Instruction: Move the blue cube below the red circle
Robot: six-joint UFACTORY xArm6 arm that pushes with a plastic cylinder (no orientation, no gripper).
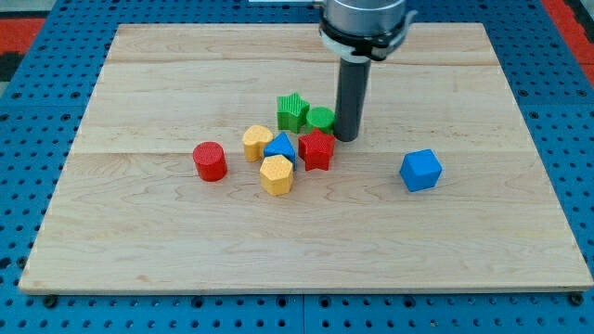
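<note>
The blue cube (420, 171) sits alone on the wooden board at the view's right of centre. The red circle, a short red cylinder (210, 160), stands at the view's left of centre. My tip (347, 138) is at the end of the dark rod, just right of the green round block (321, 118) and above-right of the red star-like block (316, 149). The tip is well left of and a little above the blue cube, apart from it.
A cluster lies between cylinder and tip: green star block (292, 112), yellow block (257, 142), blue triangle (279, 147), yellow hexagonal block (277, 173). The wooden board (139, 241) lies on a blue pegboard surface.
</note>
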